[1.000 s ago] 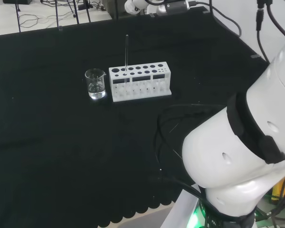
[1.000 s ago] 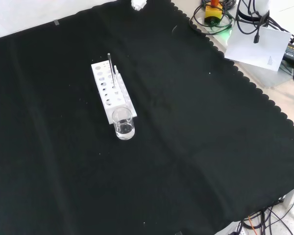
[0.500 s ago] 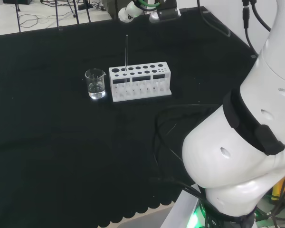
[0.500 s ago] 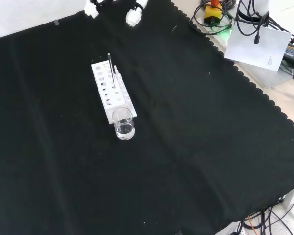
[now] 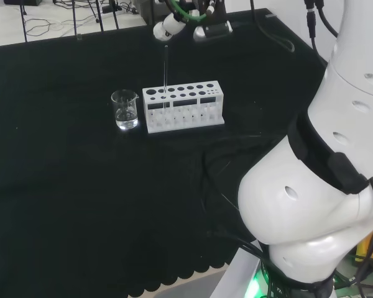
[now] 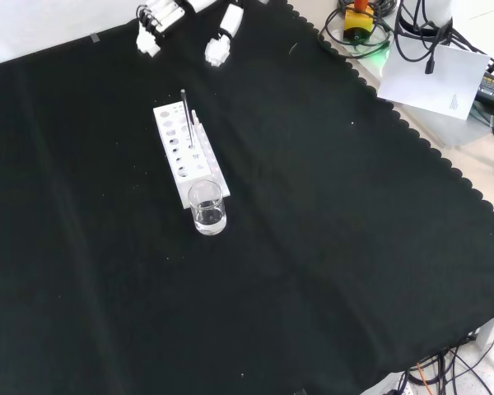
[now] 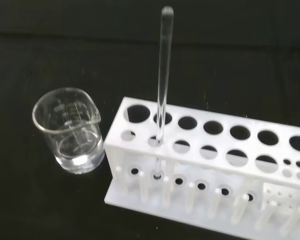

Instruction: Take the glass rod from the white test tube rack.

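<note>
We see a thin, clear glass rod [image 5: 165, 77] standing upright in a white plastic test tube rack with two rows of round holes [image 5: 183, 106], near the middle of a tabletop covered in black cloth [image 5: 62, 186]. In the wrist view the glass rod [image 7: 162, 85] sits in a front-row hole near the end of the rack [image 7: 210, 170] closest to a small clear glass beaker [image 7: 70, 131], its long axis running straight up from the rack and its rounded top well above the holes.

In the front view, our black and white robot hand [image 6: 185, 25] enters at the top edge, beyond the far end of the rack [image 6: 185, 156]. The rod [image 6: 186, 123] lies nearer the camera and lower than the hand, well apart from it. In the head view the hand [image 5: 168, 25] hangs just above the rod's top end, but we cannot tell from that view alone how near they are. The white fingertips [image 6: 216, 51] point down toward the cloth with an open gap between fingers and thumb, holding nothing.

We judge that the hand needs to come down and close around the upper part of the rod, then lift straight up along its length.

We count one rod, one rack, one beaker [image 6: 207, 207] touching or just beside the rack's near end, and one hand.
</note>
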{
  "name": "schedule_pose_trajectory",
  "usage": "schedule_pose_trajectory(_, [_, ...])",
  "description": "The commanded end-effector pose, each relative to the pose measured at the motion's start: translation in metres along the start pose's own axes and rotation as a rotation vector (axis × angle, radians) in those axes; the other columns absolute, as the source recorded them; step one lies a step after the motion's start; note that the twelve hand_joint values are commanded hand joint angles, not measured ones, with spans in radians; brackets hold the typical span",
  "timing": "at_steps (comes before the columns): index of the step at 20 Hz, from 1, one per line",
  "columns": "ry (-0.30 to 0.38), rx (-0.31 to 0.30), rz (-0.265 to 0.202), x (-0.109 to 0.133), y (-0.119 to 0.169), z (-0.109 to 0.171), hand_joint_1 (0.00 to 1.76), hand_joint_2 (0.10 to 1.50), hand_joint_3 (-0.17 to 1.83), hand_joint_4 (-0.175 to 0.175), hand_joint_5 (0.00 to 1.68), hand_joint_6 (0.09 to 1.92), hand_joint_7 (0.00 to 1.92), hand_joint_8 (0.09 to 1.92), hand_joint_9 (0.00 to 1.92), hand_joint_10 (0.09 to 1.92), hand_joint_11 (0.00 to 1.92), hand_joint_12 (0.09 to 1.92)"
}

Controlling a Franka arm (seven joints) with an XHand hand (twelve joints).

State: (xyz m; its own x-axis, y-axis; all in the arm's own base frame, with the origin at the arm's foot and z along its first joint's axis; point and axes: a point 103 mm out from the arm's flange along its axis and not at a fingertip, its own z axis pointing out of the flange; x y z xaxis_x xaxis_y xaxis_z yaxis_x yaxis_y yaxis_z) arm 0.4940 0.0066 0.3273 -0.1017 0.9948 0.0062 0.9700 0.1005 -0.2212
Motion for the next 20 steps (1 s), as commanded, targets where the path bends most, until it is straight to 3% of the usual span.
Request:
schedule_pose_trajectory(1, [-0.016, 0.033, 0.001, -0.002, 0.022, 0.036, 0.57, 1.11, -0.17, -0.089, 0.06, 0.09, 0.00, 0.61, 0.00, 0.90, 0.00, 1.10])
schedule_pose_trajectory(13, [-0.001, 0.085, -0.005, 0.000, 0.041, 0.070, 0.55, 1.12, -0.17, -0.090, 0.07, 0.09, 0.00, 0.70, 0.06, 0.92, 0.00, 1.14])
schedule_pose_trajectory(20, [0.009, 0.088, 0.003, -0.004, 0.042, 0.074, 0.55, 1.12, -0.17, -0.098, 0.10, 0.09, 0.09, 0.85, 0.34, 0.91, 0.00, 1.36])
